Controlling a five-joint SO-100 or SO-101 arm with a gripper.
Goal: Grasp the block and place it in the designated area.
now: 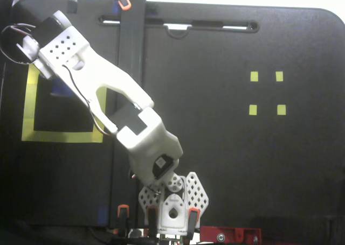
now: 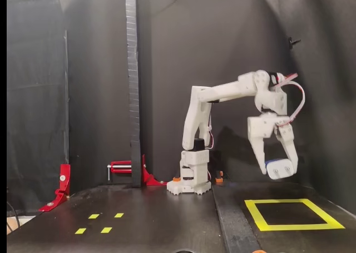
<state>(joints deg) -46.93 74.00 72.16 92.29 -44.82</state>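
In a fixed view from the side, my gripper [image 2: 273, 168] hangs fingers-down in the air, shut on the small white and blue block [image 2: 271, 163]. Its white face and a sliver of blue show between the white fingers. It hovers well above the designated area [image 2: 289, 227], a square of wide yellow tape on the black table, over its far edge. In a fixed view from above, my white arm reaches from the base up to the left across that yellow square [image 1: 63, 136]. There the wrist covers the fingers and part of the block.
Four tiny yellow tape squares [image 1: 254, 76] lie on the other side of the table [image 2: 93, 216]. A black upright post [image 2: 132, 86] stands beside the arm base [image 2: 189, 180], with red clamps [image 2: 61, 180] at the table edge.
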